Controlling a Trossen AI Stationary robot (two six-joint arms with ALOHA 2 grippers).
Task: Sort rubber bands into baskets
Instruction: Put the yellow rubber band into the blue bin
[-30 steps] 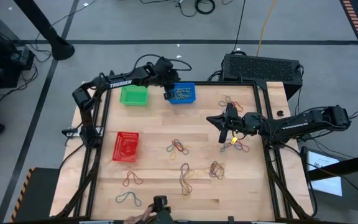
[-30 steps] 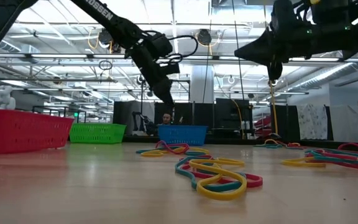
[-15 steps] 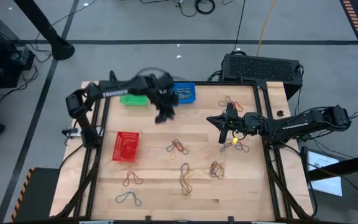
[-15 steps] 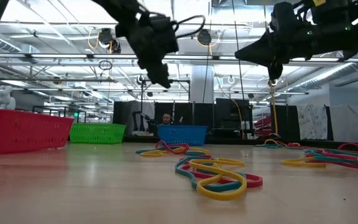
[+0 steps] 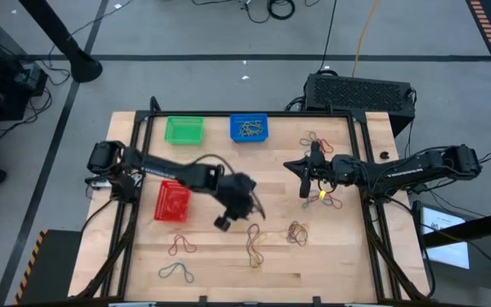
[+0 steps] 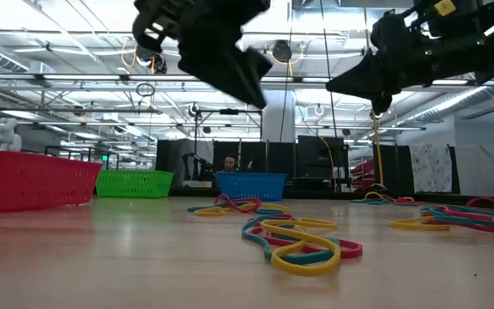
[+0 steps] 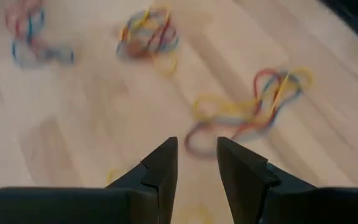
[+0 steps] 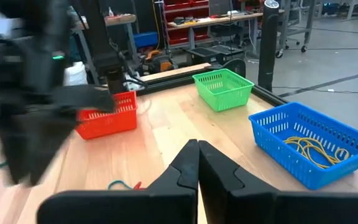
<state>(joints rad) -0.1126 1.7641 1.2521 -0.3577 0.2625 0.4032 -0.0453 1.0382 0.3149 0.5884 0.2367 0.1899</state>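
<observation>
Rubber bands (image 5: 254, 243): thin loops, yellow, red, blue, in small tangled piles across bench (image 5: 211, 166). Yellow ones lie inside blue basket (image 5: 249, 128). Green basket (image 5: 183, 130) beside it, red basket (image 5: 173, 201) nearer left edge. Left gripper (image 5: 244, 209) over bench middle, fingers narrow gap, holding nothing. Right gripper (image 5: 307, 176) above right pile, fingers shut, holding nothing.

Three mesh baskets stand on the bench: the green basket (image 5: 183, 130) and the blue basket (image 5: 249, 128) at the far edge, the red basket (image 5: 172, 201) nearer the left side. The blue one holds yellow-tan rubber bands (image 8: 317, 149). Loose rubber bands (image 5: 253, 242) lie scattered in small tangles — yellow, red and, it seems, blue.
</observation>
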